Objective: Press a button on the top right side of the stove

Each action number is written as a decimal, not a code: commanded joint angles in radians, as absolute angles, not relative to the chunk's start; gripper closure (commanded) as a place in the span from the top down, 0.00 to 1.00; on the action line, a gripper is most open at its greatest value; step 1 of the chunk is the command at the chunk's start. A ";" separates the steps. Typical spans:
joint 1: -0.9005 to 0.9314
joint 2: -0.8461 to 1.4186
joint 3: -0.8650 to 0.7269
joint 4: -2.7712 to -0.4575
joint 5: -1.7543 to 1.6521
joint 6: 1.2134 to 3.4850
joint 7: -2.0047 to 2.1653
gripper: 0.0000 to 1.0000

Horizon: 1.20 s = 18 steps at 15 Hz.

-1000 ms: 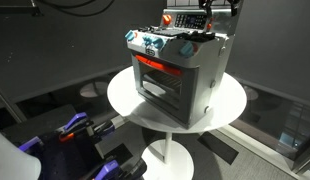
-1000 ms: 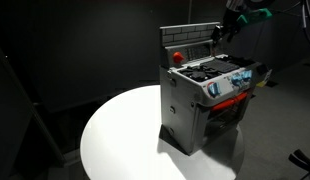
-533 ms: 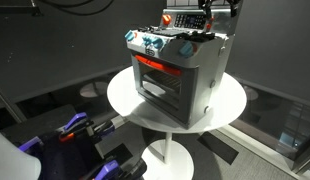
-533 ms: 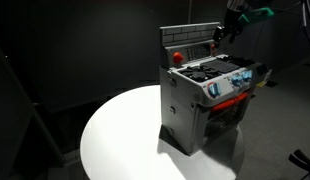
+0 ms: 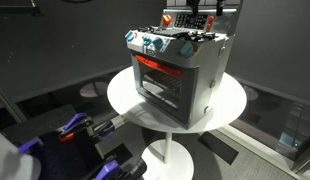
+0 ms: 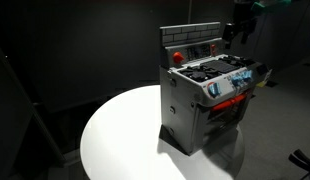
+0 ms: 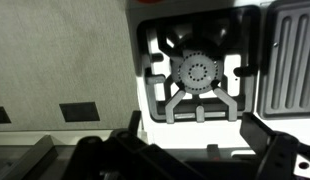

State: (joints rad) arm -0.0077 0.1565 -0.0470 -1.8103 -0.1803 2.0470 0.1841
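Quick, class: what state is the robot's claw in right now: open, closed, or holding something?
Claw: open; fingers spread apart with nothing between them.

Dark room, dark walls; round white table (image 5: pixel 227 108), white pedestal base (image 5: pixel 170 157).

Pincer (image 6: pixel 238 30) reads as matt black and blocky in both exterior views (image 5: pixel 208 9). In an exterior view a teal-green patch (image 6: pixel 261 5) sits on the hardware just above it, too small to say what it is. Wrist view: the pincer (image 7: pixel 185 165) is all black, with two chunky angular fingers (image 7: pixel 280 150) flanking a dark central body, edges soft and blurred, surface detail too dark to make out.
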 commanded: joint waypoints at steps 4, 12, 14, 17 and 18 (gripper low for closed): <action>-0.020 0.040 -0.038 -1.857 -0.044 1.823 0.061 1.00; -0.014 -0.146 -0.036 -2.017 -0.029 1.820 0.028 1.00; -0.012 -0.190 -0.031 -2.054 -0.041 1.817 0.039 1.00; -0.012 -0.245 -0.023 -2.101 -0.051 1.822 0.048 1.00; -0.012 -0.261 -0.020 -2.115 -0.051 1.823 0.047 1.00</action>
